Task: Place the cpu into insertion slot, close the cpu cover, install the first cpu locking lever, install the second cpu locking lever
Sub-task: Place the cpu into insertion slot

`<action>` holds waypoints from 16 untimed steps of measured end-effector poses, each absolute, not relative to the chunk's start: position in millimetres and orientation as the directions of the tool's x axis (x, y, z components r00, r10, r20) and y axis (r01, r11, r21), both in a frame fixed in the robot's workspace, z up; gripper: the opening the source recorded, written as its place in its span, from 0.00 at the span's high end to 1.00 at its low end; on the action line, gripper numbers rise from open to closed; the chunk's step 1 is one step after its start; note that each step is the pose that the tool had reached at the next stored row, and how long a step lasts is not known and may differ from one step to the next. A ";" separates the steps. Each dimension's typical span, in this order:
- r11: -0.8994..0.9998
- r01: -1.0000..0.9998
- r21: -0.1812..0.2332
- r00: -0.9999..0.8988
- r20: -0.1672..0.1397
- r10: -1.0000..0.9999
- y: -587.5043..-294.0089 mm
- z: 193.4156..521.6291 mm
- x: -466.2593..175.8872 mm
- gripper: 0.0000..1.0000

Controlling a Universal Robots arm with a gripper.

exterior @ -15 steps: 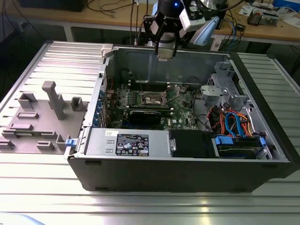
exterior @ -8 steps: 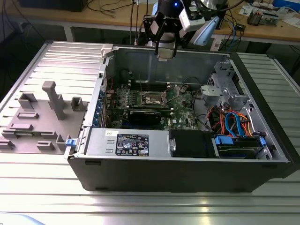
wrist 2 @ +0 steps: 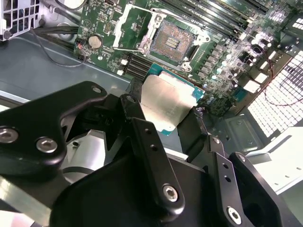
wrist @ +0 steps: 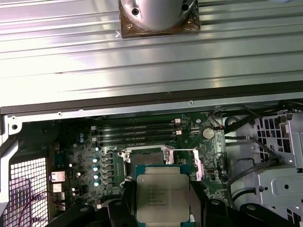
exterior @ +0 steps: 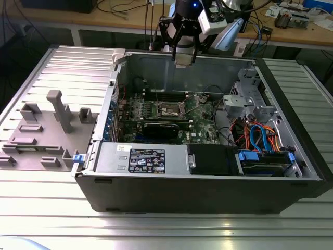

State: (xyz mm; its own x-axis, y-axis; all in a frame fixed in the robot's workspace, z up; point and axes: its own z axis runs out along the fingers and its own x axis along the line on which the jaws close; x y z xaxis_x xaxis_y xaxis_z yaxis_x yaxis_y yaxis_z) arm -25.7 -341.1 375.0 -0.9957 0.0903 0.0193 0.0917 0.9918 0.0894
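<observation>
— Hold?
— Held wide in the black metal gripper [exterior: 184, 58], fingers [wrist 2: 147, 142] on opposite edges: the small flat square silver-grey cpu [wrist: 163, 197]. Probably light, stiff, slick-topped, delicate underneath; better kept by the edges, level.
— Ahead of the fingertips?
— Just beyond, apart: the dark square silver-rimmed insertion slot [wrist 2: 173, 41], bare. Beside it the thin silvery cpu cover [wrist 2: 129, 23], seemingly swung open. Farther: long black memory slots [wrist: 137, 132], then the grey metal case wall [exterior: 151, 70]. Nothing between.

cpu [wrist: 163, 194] level above bare insertion slot [wrist 2: 174, 41]; cpu cover [wrist 2: 121, 20] open
</observation>
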 end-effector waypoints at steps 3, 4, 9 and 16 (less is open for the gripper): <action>0.991 0.097 0.089 -0.995 0.019 0.096 -341.2 375.0 -25.7 0.46; 0.991 0.100 0.089 -0.995 0.019 0.099 -341.1 375.0 -25.7 0.46; 0.990 0.110 0.089 -0.994 0.019 0.108 -341.1 375.0 -25.7 0.46; 0.989 0.120 0.089 -0.993 0.019 0.119 -341.2 375.0 -25.7 0.46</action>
